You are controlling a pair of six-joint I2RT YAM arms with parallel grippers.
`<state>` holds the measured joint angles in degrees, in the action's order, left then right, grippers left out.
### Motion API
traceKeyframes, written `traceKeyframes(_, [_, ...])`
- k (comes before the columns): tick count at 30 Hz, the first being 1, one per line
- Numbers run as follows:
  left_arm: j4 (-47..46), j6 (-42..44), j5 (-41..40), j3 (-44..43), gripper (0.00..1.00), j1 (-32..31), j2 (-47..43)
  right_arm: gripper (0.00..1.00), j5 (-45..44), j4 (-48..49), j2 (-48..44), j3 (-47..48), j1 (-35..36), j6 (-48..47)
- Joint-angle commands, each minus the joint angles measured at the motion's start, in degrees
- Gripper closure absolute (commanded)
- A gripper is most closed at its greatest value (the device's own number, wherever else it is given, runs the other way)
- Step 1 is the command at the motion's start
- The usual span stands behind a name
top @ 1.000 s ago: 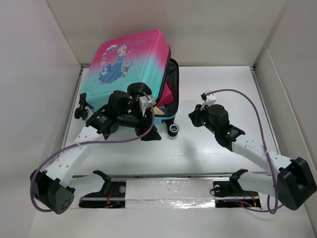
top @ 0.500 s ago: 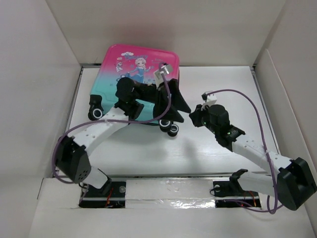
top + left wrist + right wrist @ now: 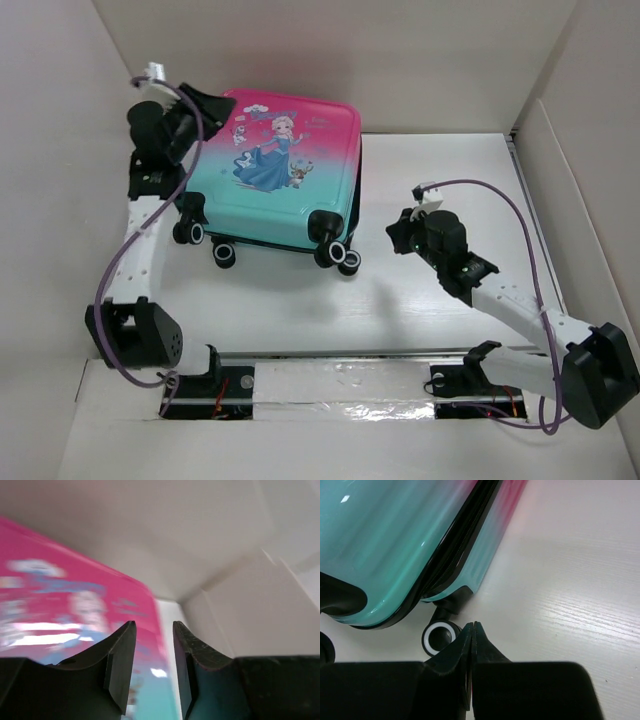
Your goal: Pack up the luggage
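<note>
Two pincers, seen from above: the small pink-to-teal hard-shell suitcase [image 3: 285,170] lies shut at upper left of the white tabletop [image 3: 440,165]. My left pincer [image 3: 215,102] is at its upper-left corner, probably minding the lid.

Left wrist: narrowly parted, empty, over pink shell.

Right wrist: my right pincer [image 3: 472,626] is pressed closed and empty beside a black wheel [image 3: 440,637], keeping clear.

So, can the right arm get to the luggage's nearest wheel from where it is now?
Probably yes. The right gripper, shut, is close beside that wheel of the luggage, with only bare table between them; nothing stands in the way.
</note>
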<state>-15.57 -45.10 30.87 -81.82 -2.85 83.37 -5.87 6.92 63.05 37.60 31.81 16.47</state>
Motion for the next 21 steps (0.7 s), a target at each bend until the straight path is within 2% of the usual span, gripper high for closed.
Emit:
traceKeyframes(1, [16.63,11.53,-23.91,1.04,0.68,5.73,-9.18,1.00,-0.46,2.49,-0.47,-0.08,-0.61,-0.21])
traceKeyframes(2, [16.02,10.92,-25.06,2.62,0.68,10.02,-9.72,1.00,-0.37,2.31,-0.12,0.01,-0.61,-0.21])
traceKeyframes(7, [17.77,11.62,-28.15,5.79,0.68,18.75,-2.98,1.00,-0.63,2.31,0.94,0.28,-0.61,-0.39])
traceKeyframes(14, [21.72,15.04,-30.35,0.88,0.68,21.13,10.04,0.99,-3.89,3.10,5.23,2.03,-2.01,0.05])
traceKeyframes(18, [23.65,16.98,-30.00,-1.67,0.67,21.13,15.23,0.94,-5.38,1.78,12.00,9.22,-3.16,1.11])
traceKeyframes(21, [24.19,16.89,-28.77,-0.45,0.67,20.52,18.05,0.88,-5.82,0.12,21.21,18.53,-5.44,1.55])
